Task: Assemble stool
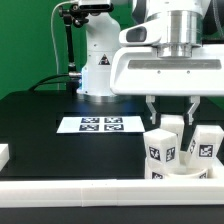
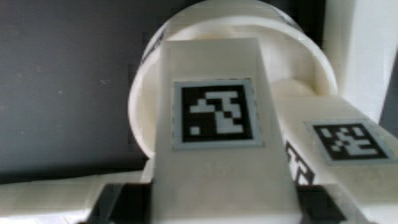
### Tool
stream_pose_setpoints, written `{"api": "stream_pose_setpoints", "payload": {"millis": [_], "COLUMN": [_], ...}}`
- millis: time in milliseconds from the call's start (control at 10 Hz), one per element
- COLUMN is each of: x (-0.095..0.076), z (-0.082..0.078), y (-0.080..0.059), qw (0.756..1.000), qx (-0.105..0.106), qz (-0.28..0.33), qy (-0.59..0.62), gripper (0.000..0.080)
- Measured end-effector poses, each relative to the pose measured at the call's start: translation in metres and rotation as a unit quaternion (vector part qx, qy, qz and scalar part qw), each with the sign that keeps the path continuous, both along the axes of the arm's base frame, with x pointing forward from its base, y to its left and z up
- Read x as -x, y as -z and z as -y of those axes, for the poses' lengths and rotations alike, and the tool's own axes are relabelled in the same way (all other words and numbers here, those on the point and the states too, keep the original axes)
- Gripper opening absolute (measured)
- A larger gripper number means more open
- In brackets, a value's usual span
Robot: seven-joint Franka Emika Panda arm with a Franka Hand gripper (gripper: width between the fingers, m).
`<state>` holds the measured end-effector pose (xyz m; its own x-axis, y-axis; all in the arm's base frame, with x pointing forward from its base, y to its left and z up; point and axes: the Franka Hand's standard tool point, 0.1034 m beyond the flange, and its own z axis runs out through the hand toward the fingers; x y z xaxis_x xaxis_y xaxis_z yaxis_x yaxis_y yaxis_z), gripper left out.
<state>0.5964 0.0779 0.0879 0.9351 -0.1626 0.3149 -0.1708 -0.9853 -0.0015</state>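
Gripper clamped on a stool leg above the seat

In the exterior view the gripper (image 1: 171, 113) hangs down from the white arm at the exterior view's right, over the near edge of the black table (image 1: 40, 120). Its two dark fingers (image 1: 150, 108) stand a narrow way apart, one on each side of an upright white leg (image 1: 171, 124), whose top sits between them. The wrist view shows the same leg (image 2: 219, 115) filling the middle of the picture, its black-and-white tag facing the camera, with the dark fingertips pressed against its lower sides, so the jaws are closed on it, only partly open.

More white stool parts crowd around the held leg: a tagged block (image 1: 160, 152) in front of it and another tagged block (image 1: 203, 146) toward the exterior view's right. How they join or touch cannot be told from here. In the wrist view the rounded white seat (image 2: 240, 45) lies behind the leg, and a second tagged piece (image 2: 352, 140) angles away just beside it.

The marker board (image 1: 101, 125) lies flat on the table, well apart from the stool parts, toward the exterior view's left. A long white rail (image 1: 70, 188) runs along the table's near edge
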Motion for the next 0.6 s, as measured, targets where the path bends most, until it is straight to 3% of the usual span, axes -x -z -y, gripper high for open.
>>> {"api": "stream_pose_setpoints", "payload": {"millis": [300, 500, 600], "x": [0.0004, 0.0004, 0.0004], "z": [0.0001, 0.0001, 0.0002], "y": [0.0001, 0.0002, 0.0002], "qw": [1.000, 1.000, 1.000], "qx": [0.001, 0.001, 0.001], "qz": [0.013, 0.013, 0.013], "qy": [-0.001, -0.001, -0.001], "gripper": [0.0340, 0.0566, 0.0624]}}
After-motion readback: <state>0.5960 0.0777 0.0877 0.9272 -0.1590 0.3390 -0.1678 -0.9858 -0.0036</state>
